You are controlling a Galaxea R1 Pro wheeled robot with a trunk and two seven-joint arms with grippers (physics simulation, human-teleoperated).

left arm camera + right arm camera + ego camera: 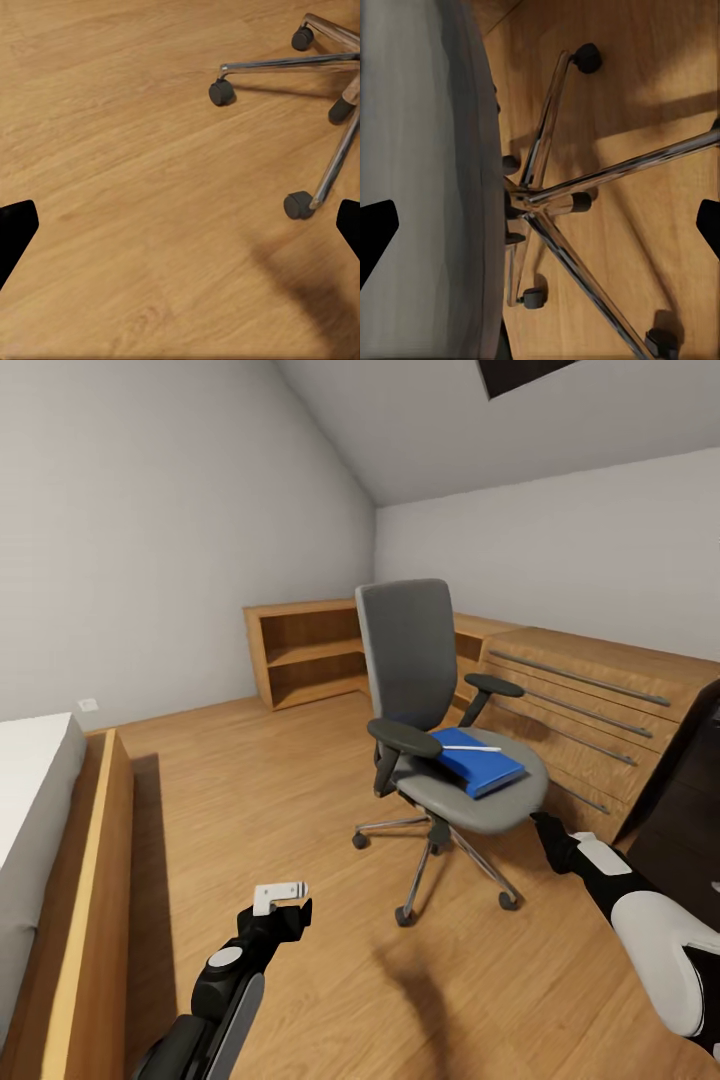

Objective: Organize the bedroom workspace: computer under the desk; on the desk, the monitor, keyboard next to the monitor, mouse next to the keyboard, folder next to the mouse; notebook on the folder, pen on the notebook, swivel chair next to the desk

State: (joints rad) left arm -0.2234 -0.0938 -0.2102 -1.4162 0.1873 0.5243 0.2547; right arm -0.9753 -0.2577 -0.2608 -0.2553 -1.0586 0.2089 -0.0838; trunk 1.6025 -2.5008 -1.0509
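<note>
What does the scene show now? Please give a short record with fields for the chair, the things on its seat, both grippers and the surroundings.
chair: grey swivel chair standing on the wooden floor, chrome base on castors
on the seat: blue folder lying flat, white pen on top of it
left gripper: over bare floor, short of the chair, holds nothing, open
right gripper: at the seat's front edge, next to the folder, open
surroundings: low light-wood cabinets behind the chair, bed at the left
</note>
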